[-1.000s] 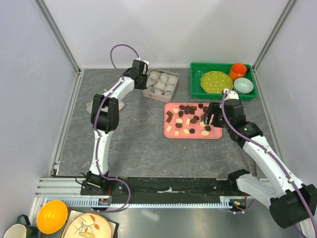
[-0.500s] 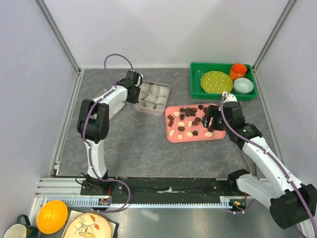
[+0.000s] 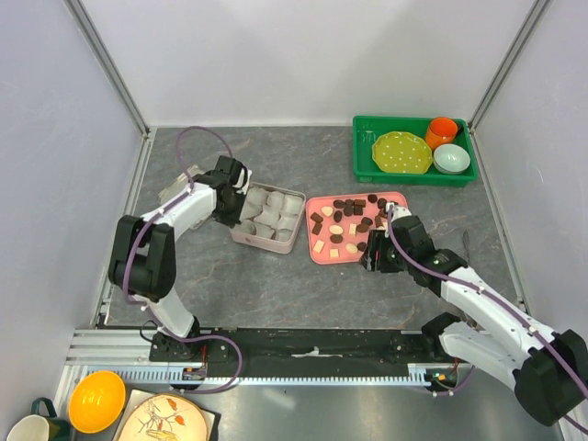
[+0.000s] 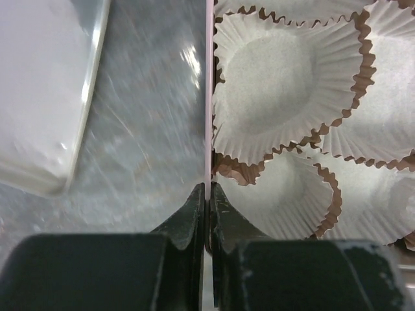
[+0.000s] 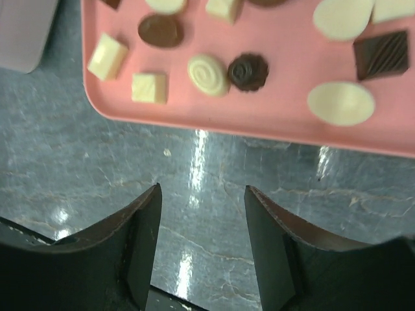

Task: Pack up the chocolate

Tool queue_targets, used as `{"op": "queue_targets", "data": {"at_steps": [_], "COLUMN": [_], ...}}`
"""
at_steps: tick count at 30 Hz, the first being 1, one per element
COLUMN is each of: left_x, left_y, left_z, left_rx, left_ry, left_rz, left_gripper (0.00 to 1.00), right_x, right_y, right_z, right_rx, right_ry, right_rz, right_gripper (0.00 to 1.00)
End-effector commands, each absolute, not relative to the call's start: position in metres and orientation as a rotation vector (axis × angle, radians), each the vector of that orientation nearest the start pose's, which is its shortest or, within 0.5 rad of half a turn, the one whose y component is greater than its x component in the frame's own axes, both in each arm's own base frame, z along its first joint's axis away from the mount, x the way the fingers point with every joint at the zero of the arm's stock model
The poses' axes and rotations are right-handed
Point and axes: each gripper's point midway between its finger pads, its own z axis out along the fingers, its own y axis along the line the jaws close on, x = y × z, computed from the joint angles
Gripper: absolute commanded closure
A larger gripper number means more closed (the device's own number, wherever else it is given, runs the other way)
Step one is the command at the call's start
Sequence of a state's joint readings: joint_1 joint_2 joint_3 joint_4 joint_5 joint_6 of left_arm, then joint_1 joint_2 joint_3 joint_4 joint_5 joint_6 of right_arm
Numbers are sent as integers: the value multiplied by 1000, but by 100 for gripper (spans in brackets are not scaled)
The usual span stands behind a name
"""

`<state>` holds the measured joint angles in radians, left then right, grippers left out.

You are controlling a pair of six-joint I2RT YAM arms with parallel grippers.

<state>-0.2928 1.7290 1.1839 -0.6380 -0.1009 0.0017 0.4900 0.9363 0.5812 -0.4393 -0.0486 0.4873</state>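
Observation:
The chocolate (image 3: pixel 349 220), several dark and cream-white pieces, lies on a pink tray (image 3: pixel 317 253) at mid-table. It also shows in the right wrist view (image 5: pixel 207 74), on the tray (image 5: pixel 272 110). My right gripper (image 3: pixel 371 260) is open and empty over the bare table just off the tray's near edge (image 5: pixel 202 194). A pink box (image 3: pixel 265 241) filled with white crinkled paper cups (image 3: pixel 271 216) sits left of the tray. My left gripper (image 3: pixel 230 200) is shut on the box's thin left wall (image 4: pixel 207 191), with the cups (image 4: pixel 285 78) beside it.
A green bin (image 3: pixel 363 170) at the back right holds a yellow-green plate (image 3: pixel 401 152), an orange cup (image 3: pixel 442 131) and a pale bowl (image 3: pixel 451 159). A flat white object (image 3: pixel 175 189) lies left of the box, also seen from the left wrist (image 4: pixel 39 97).
My left gripper has dragged the box of paper cups nearer and to the left. The pink tray has slid nearer and tilted, and my right gripper has moved off it to its near edge.

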Motion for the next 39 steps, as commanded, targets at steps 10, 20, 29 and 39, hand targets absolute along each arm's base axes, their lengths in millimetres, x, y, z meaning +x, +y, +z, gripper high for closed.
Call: {"op": "queue_targets", "data": {"at_steps": [10, 20, 29, 39], "left_x": [234, 220, 207, 199], "left_y": [-104, -97, -91, -99], "left_z": [91, 103, 100, 105], "left_rx": [735, 863, 1032, 1286], "left_ry": [2759, 2734, 2701, 2540], "left_rz": [-163, -115, -124, -166], "left_gripper": [99, 98, 98, 98], "right_x": [217, 212, 240, 264], "right_y": [201, 213, 231, 277], "right_z": [87, 43, 27, 32], "right_rx": [-128, -182, -247, -340], "right_ry": [2401, 2511, 2526, 2536], "right_rz": [570, 509, 414, 454], "right_gripper": [34, 37, 39, 39]}}
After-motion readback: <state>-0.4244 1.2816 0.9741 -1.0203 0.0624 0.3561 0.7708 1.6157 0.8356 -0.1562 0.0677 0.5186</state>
